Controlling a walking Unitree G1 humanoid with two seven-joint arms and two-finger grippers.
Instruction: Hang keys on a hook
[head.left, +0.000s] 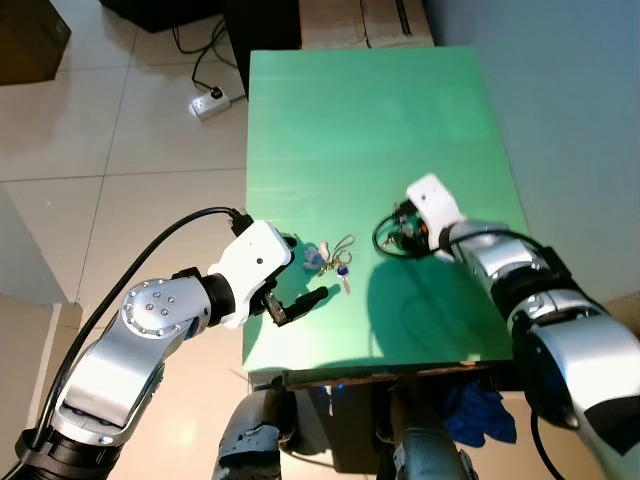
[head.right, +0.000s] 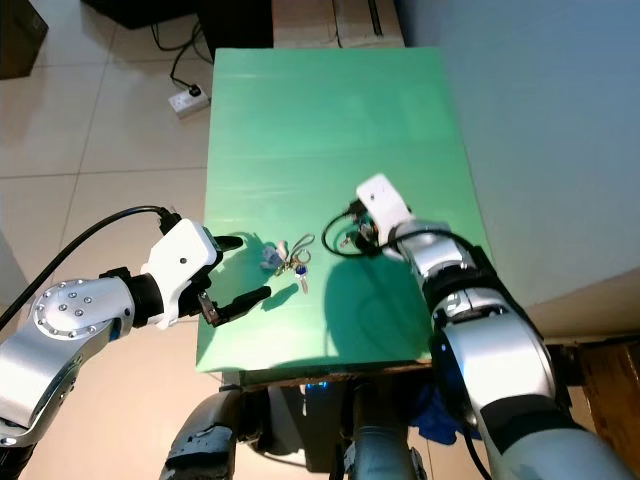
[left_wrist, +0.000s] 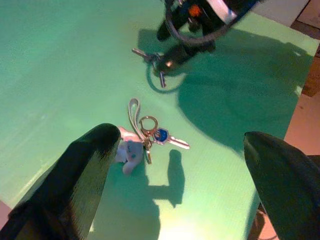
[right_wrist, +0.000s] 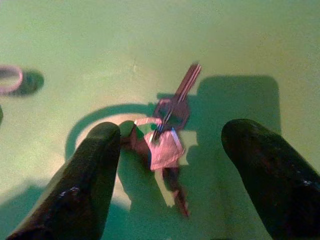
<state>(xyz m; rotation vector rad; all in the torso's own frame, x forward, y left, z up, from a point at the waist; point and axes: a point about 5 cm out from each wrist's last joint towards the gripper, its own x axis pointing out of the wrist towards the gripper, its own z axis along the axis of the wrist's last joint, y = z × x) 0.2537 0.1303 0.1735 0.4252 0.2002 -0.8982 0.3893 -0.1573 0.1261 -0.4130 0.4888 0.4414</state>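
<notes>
Right wrist view: right gripper (right_wrist: 172, 165), jaws open, straddles the small silver key bunch (right_wrist: 167, 137) on the green worktop (head.left: 360, 120); centre, then close. Left gripper (head.left: 300, 290) open.

Green bench on a pale tiled floor

The bench (head.left: 370, 120) fills the frame's centre; a white power strip (head.left: 211, 103) with black cable lies on the floor (head.left: 100, 150), upper left.
</notes>
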